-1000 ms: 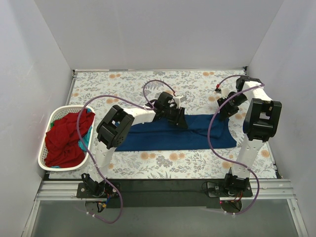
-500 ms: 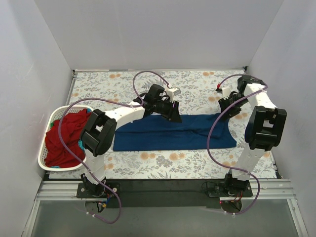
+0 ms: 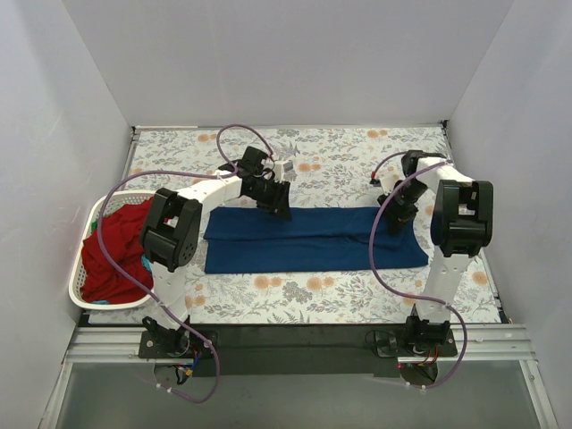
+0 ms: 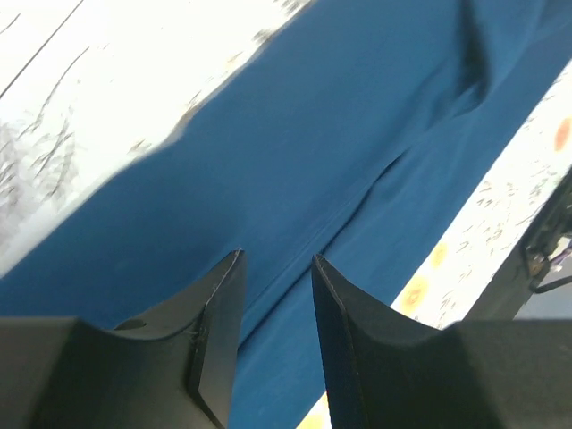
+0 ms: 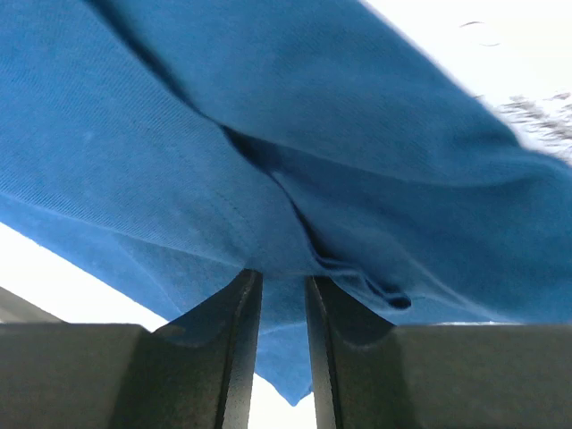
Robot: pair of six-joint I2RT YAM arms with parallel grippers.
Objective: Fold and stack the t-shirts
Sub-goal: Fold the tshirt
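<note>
Navy t-shirt (image 3: 313,239) lies centre frame on the floral table cover (image 3: 357,152) as a long, flat band, folded lengthwise. Left gripper (image 4: 275,259) hovers over its far edge, fingers parted with nothing between them. Right gripper (image 5: 281,277) is at the band's right end, fingers nearly together against a bunched hem; cannot tell if it is pinched. Both look placed for a crosswise fold. The knit is soft, matte and creased. Red t-shirt (image 3: 112,255) is heaped in the slatted basket (image 3: 75,284) at left.
</note>
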